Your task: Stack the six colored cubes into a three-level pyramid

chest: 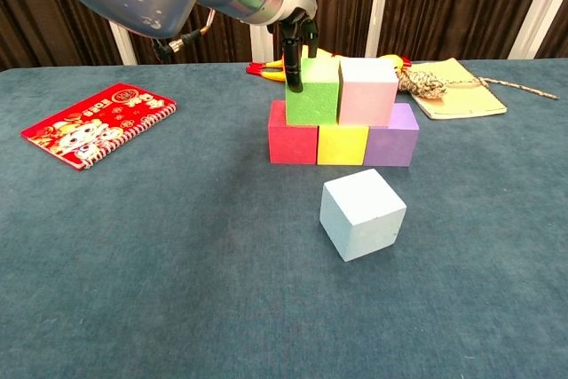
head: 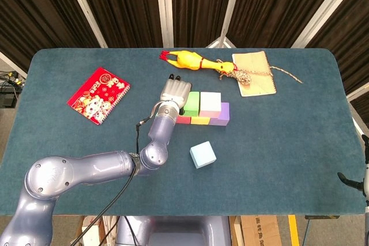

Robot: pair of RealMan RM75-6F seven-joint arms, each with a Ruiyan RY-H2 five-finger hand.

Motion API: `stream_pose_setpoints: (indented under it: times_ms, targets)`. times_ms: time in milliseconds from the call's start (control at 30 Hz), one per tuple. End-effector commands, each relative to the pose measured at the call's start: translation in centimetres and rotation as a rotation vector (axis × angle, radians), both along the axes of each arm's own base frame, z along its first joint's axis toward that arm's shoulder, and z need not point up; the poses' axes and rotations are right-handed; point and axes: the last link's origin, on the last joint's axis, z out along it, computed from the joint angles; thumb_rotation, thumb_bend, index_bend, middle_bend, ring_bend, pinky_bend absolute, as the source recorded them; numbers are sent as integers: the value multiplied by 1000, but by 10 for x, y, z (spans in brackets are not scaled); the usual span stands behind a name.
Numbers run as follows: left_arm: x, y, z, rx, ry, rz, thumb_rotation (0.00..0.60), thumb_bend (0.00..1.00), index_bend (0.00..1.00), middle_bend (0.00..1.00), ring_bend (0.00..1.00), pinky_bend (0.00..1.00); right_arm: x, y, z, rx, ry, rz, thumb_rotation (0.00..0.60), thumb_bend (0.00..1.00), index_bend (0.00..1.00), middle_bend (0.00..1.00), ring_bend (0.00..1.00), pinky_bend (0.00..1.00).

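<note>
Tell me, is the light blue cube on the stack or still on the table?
On the table. The light blue cube sits alone in front of the stack; nothing tops the green cube or the pink cube.

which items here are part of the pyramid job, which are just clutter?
Job:
red cube, yellow cube, purple cube in the bottom row
green cube, pink cube on the second level
light blue cube, loose on the table
left robot hand, at the green cube

Clutter:
red notebook
rubber chicken
tan notepad
rope
</note>
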Motion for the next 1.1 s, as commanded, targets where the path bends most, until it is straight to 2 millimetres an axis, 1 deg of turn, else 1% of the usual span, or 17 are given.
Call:
stream_pose_setpoints:
  times_ms: [33,167,300,500,800,967,1100]
  targets:
    - [0,0,0,0,-2,1,600,298,302,268,88,50,0,0,0,1,0,-1,600,154,89,67,0,0]
    - [0,0,0,0,-3,2,600,293,290,265,88,50,0,0,0,-1,-1,-1,600,154,89,67,0,0]
    - [0,0,0,0,-3,2,600,258,255,249,88,50,0,0,0,-1,-1,-1,600,155,89,67,0,0]
    - [0,-1,0,-3,-1,3,600,255,191,189,78,48,0,0,1,-2,-1,-1,600,155,90,67,0,0]
    - [1,-3,2,-16,15,8,600,254,107,96,28,29,0,0,1,-2,-1,-4,600,154,90,67,0,0]
    - [2,-5,9,-25,20,11,600,254,62,71,19,28,0,1,1,-3,1,-5,600,155,89,67,0,0]
    - [1,-7,24,-28,-1,-1,600,254,61,72,19,29,-1,1,1,-3,-1,-3,600,155,89,67,0,0]
